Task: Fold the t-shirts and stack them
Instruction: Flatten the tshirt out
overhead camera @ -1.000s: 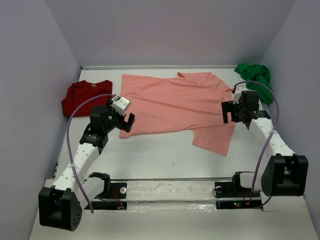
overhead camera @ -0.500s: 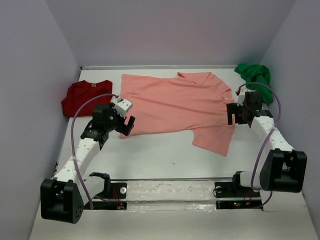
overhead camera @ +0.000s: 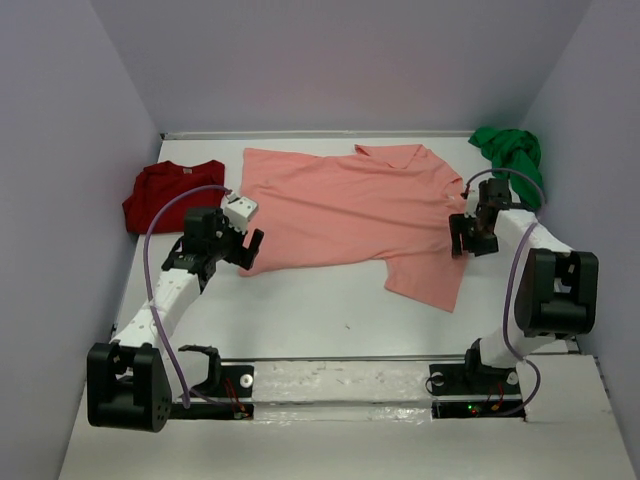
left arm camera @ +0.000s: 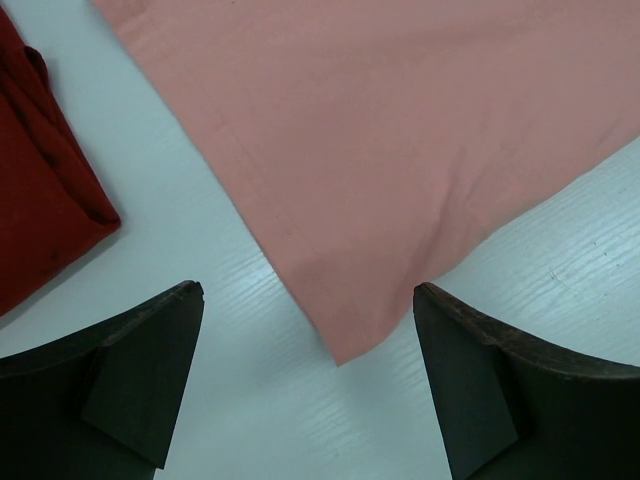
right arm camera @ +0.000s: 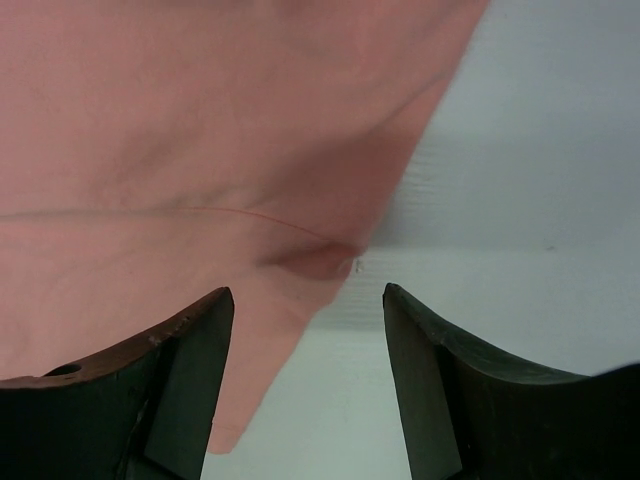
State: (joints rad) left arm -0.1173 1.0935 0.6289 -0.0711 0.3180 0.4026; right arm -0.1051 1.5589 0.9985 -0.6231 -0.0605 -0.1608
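The salmon-pink t-shirt (overhead camera: 350,205) lies spread flat in the middle of the white table. My left gripper (overhead camera: 245,246) is open over its near left corner, which shows between the jaws in the left wrist view (left arm camera: 345,335). My right gripper (overhead camera: 466,237) is open above the shirt's right sleeve edge (right arm camera: 330,258). The dark red t-shirt (overhead camera: 165,192) lies folded at the left, and its edge shows in the left wrist view (left arm camera: 40,210). The bright green t-shirt (overhead camera: 510,152) is bunched at the back right corner.
Lilac walls close in the table (overhead camera: 320,300) at the left, back and right. The arm bases and a taped rail (overhead camera: 340,382) run along the near edge.
Both arms have drawn back and lowered toward the pink shirt: the left gripper shifted slightly left to its near left corner, the right gripper moved to the sleeve edge.
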